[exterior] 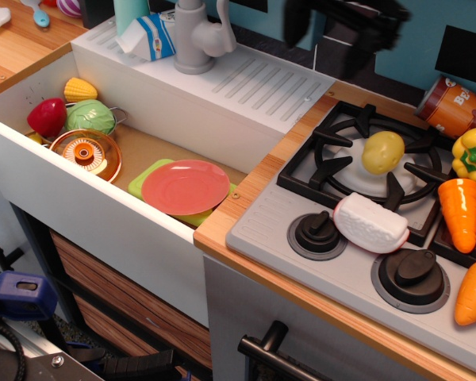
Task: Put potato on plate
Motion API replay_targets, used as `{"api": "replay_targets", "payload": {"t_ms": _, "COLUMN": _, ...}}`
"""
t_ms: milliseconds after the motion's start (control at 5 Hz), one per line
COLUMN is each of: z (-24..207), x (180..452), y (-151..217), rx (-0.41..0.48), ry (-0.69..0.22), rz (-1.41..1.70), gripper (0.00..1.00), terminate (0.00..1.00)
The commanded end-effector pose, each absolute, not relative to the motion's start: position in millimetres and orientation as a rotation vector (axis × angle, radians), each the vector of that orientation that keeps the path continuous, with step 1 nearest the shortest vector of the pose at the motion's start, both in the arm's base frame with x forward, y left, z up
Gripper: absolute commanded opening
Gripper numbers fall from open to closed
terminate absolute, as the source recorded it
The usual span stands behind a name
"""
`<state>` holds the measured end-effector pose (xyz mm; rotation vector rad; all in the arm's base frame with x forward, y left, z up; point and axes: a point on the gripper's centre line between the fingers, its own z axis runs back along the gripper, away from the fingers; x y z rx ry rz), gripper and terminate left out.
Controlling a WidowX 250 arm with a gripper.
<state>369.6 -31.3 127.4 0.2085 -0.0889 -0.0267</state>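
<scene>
The pale-yellow potato (pixel 382 152) lies on the back-left burner grate of the toy stove. The salmon-pink plate (pixel 186 186) lies in the white sink, resting on a green square board. My gripper (pixel 345 28) is a dark motion-blurred shape at the top of the view, above the back wall and up-left of the potato. It is well apart from the potato. The blur hides whether its jaws are open or shut.
An orange see-through lid (pixel 86 154), a green cabbage (pixel 90 117), a red piece (pixel 47 117) and corn (pixel 79 88) lie in the sink's left end. A grey faucet (pixel 195 36) stands behind. A white block (pixel 370 223), carrots (pixel 459 213), a yellow pepper (pixel 474 155) and a can (pixel 453 105) crowd the stove.
</scene>
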Motion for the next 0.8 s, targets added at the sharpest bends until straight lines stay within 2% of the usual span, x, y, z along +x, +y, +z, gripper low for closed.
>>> {"api": "replay_targets", "payload": {"t_ms": 0, "z": 119.8, "x": 381.7, "y": -67.1, "rx": 0.199, "ry": -0.186, "rz": -0.017, "gripper": 1.00, "terminate": 0.00}}
{"api": "replay_targets", "payload": {"t_ms": 600, "z": 87.2, "x": 391.7, "y": -78.8, "rx": 0.149, "ry": -0.228, "rz": -0.019, "gripper": 1.00, "terminate": 0.00}}
